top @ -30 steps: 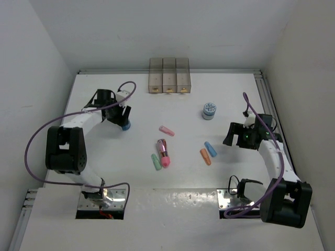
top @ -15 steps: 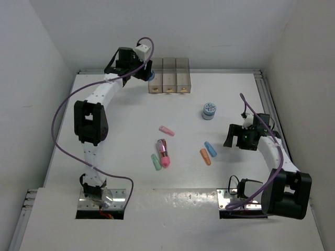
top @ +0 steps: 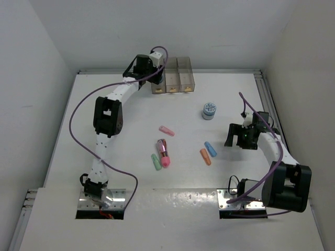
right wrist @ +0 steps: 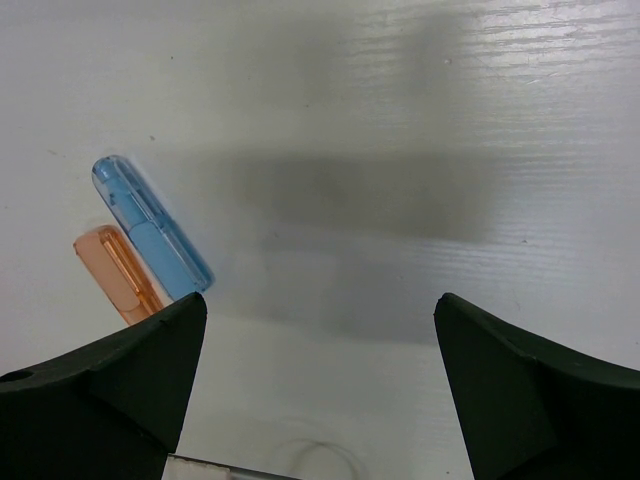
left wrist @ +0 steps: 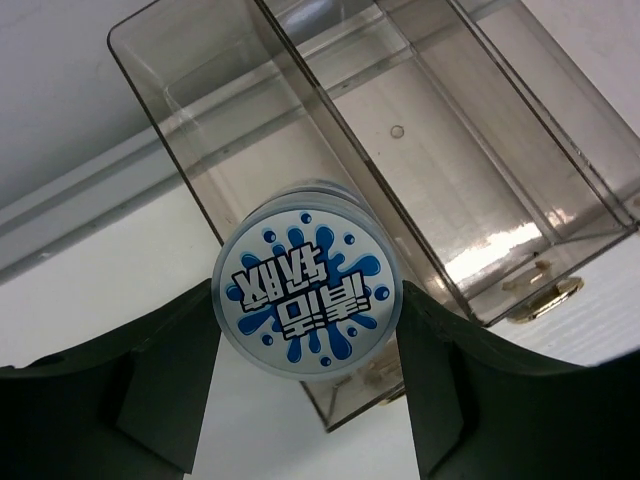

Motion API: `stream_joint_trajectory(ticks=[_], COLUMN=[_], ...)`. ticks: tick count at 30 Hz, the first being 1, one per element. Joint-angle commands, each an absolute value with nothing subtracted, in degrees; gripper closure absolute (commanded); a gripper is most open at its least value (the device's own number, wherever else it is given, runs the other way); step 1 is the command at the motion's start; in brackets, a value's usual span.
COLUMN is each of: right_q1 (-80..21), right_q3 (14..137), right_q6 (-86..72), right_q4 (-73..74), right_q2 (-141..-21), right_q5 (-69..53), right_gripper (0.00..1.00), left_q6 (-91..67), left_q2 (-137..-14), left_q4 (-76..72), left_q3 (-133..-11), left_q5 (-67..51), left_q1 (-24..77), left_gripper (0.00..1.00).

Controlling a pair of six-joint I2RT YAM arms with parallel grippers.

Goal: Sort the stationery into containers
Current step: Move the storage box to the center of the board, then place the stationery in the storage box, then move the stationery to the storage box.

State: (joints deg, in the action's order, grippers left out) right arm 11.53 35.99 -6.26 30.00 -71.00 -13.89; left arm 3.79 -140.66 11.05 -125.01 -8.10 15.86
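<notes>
- L hand [left wrist: 307,310]: clamped on blue-white cylinder [left wrist: 305,283], round face to cam; white block characters on blue splash, unreadable; at left-end bin [left wrist: 250,100].
- R hand [right wrist: 320,300]: spread wide, nothing held, above surface [right wrist: 400,150].
- Blue capsule [right wrist: 150,225] & orange capsule [right wrist: 118,275]: flat, side by side, long axes parallel.

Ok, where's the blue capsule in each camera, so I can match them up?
Top external: the blue capsule lies right of centre, just left of the right claw.
Left wrist: not in it; the left claw holds a blue-and-white cylinder.
Right wrist: at the left, lying aslant.
Shared landmark: the orange capsule beside it, in the top and right wrist views.
</notes>
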Motion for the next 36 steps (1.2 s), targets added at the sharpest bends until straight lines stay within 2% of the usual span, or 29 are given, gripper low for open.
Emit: stream_joint_trajectory(ticks=[1, 7, 8, 9, 10, 11, 12, 14, 16, 22, 23, 26, 27, 29, 30, 31, 33, 36], right_q1=[11.51, 11.51, 11.51, 11.51, 11.51, 11.51, 11.51, 11.51, 11.51, 11.51, 11.51, 11.6, 11.51, 11.51, 11.51, 11.6, 11.51, 11.51], right_q3=[38.23, 37.36, 37.27, 37.27, 37.35, 37.35, 37.44, 37.53, 37.44, 36.74, 36.65, 36.3, 35.95, 35.95, 35.77, 35.6, 35.33, 35.07], right_q6=[-6.41, -6.77, -6.94, -6.86, -6.94, -6.94, -6.94, -7.03, -7.03, -7.29, -7.29, -7.29, -7.03, -7.03, -6.94, -6.94, -6.94, -6.94], right_q4=[28.39, 27.86, 27.86, 27.77, 27.86, 27.95, 27.86, 27.86, 27.86, 27.6, 27.68, 27.69, 27.6, 27.51, 27.42, 27.42, 27.16, 27.07], right_q2=[-70.84, -70.66, -70.58, -70.66, -70.66, -70.58, -70.66, -70.58, -70.58, -70.14, -69.88, -69.35, -69.0, -68.73, -68.73, -68.64, -68.64, -68.82], right_q5=[-13.54, -13.97, -14.06, -14.15, -14.24, -14.41, -14.41, -14.41, -14.59, -15.2, -15.38, -15.38, -15.38, -15.38, -15.47, -15.47, -15.38, -15.38], right_gripper=[0.06, 0.06, 0.06, 0.06, 0.06, 0.06, 0.06, 0.06, 0.06, 0.06, 0.06, 0.06, 0.06, 0.06, 0.06, 0.06, 0.06, 0.06], left_q6=[4.39, 6.94, 7.73, 8.0, 8.0, 8.0, 7.65, 5.9, 4.66, 1.23, 1.06, 2.02, 2.46, 2.81, 2.81, 2.55, 1.59, 0.62], left_q2=[-139.04, -138.78, -139.21, -139.57, -139.57, -139.48, -139.22, -137.74, -136.33, -133.51, -132.81, -130.18, -129.73, -128.94, -128.85, -128.93, -129.2, -129.99], left_q4=[6.51, 7.64, 9.13, 9.75, 10.54, 10.55, 10.63, 8.98, 7.3, 6.32, 6.85, 7.55, 8.17, 11.05, 12.21, 14.48, 16.78, 20.29], left_q3=[-128.15, -128.58, -129.63, -129.99, -129.99, -129.82, -129.38, -126.85, -124.99, -126.56, -126.82, -124.37, -123.93, -122.96, -122.87, -122.78, -122.87, -122.78], left_q5=[-2.29, -0.44, -0.35, -0.26, -0.44, -0.61, -0.62, -0.61, -2.01, -5.1, -5.18, -5.36, -4.84, -2.55, -2.37, -2.37, -4.29, -9.82], left_q1=[16.0, 16.43, 16.61, 16.87, 17.05, 17.05, 17.05, 16.96, 16.61, 16.17, 16.17, 16.26, 16.26, 16.35, 16.26, 16.17, 15.91, 15.47], left_gripper=[1.0, 1.0, 0.94, 0.84, 0.64, 0.54, 0.37, 0.26, 0.07, 0.02, 0.03, 0.19, 0.36, 0.6, 0.79, 0.86, 0.99, 1.0])
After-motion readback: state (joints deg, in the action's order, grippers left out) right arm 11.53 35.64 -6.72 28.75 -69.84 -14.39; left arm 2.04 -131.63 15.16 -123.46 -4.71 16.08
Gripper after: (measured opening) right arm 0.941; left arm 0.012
